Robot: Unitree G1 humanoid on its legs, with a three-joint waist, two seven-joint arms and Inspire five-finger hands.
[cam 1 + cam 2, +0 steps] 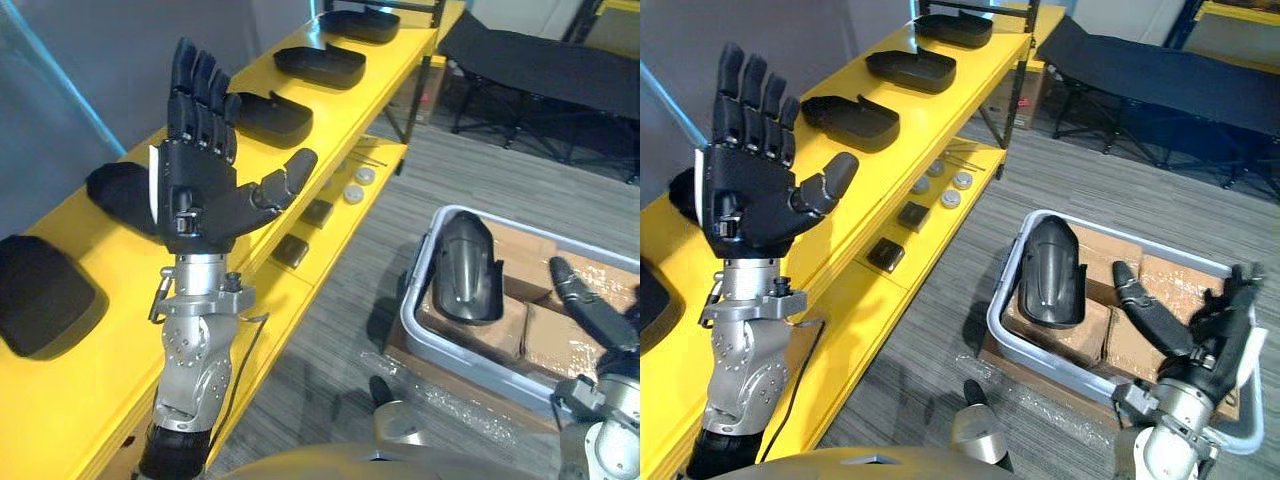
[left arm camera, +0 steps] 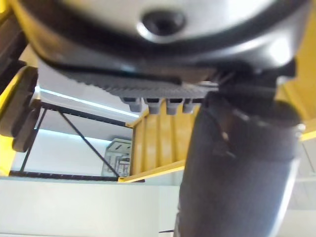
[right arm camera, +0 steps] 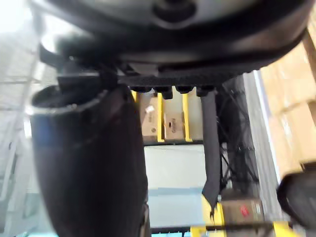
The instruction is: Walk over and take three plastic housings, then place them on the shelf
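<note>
Several black plastic housings lie in a row on the yellow shelf (image 1: 105, 345); among them are one (image 1: 270, 118) in the middle, one (image 1: 322, 65) further back and one (image 1: 40, 295) nearest me. My left hand (image 1: 200, 190) is raised upright above the shelf's front edge, fingers straight and thumb spread, holding nothing. Another housing (image 1: 468, 268) rests on cardboard boxes inside a grey bin (image 1: 440, 350) on the floor to the right. My right hand (image 1: 1200, 335) hovers over the bin's right side, open and empty, a short way from that housing.
The shelf's lower level holds white discs (image 1: 358, 185) and small dark blocks (image 1: 290, 250). A black folding cot (image 1: 540, 70) stands at the back right. Grey floor lies between the shelf and the bin.
</note>
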